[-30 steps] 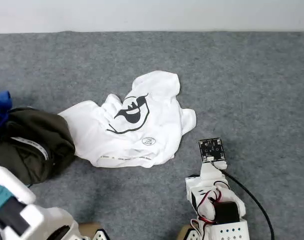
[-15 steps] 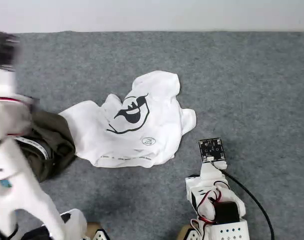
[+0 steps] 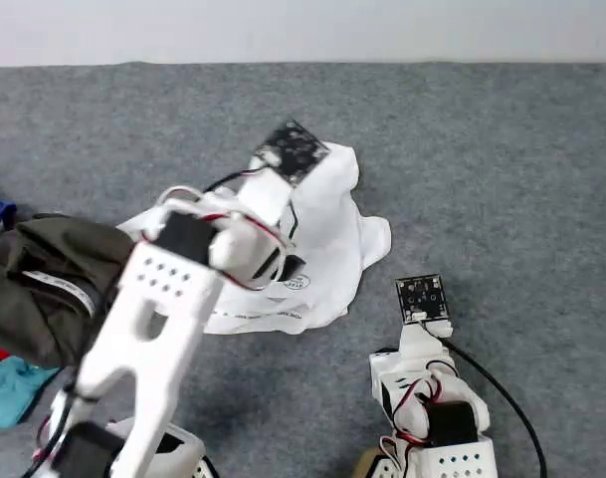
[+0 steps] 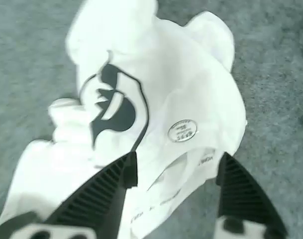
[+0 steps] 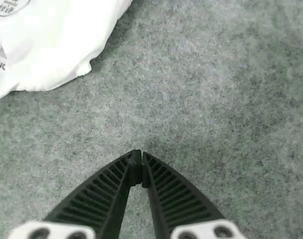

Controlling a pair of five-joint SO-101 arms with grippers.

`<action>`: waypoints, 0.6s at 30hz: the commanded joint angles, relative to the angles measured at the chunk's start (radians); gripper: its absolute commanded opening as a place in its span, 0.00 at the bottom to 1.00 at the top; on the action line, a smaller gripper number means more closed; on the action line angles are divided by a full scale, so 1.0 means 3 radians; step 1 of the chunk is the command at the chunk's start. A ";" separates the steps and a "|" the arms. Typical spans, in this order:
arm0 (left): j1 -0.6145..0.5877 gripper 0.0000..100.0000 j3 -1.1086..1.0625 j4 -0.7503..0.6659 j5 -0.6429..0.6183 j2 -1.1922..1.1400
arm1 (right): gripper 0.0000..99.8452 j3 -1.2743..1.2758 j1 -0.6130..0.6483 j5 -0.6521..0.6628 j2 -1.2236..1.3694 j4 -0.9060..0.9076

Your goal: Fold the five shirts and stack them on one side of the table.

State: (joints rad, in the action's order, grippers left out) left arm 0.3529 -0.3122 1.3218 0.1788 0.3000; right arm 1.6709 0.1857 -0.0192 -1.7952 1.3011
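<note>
White shirt (image 4: 191,84) seemingly under left hand (image 4: 175,162)

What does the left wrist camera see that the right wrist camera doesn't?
Left wrist camera, not the right: the black face-like print on the white shirt, framed by the wide-open jaws of the left pincer. Right wrist camera, not the left: the right pincer, shut, over a bare patch of the grey mat, with just a corner of the shirt off to one side. Both: the white shirt lying crumpled on the grey mat.
</note>
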 commanded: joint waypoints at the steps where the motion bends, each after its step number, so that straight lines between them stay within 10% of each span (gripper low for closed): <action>1: 0.0077 0.24 0.0136 -0.0164 -0.0056 -0.0389 | 0.01 0.0041 0.0008 -0.0026 -0.0038 0.0008; 18: 0.0552 0.24 0.1143 0.0113 -0.0517 -0.1519 | 0.01 0.0041 0.0008 -0.0026 -0.0038 0.0008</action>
State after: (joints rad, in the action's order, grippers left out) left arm 0.4956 -0.0453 1.3387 0.0529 -0.1297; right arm 1.6709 0.1857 -0.0192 -1.7952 1.3011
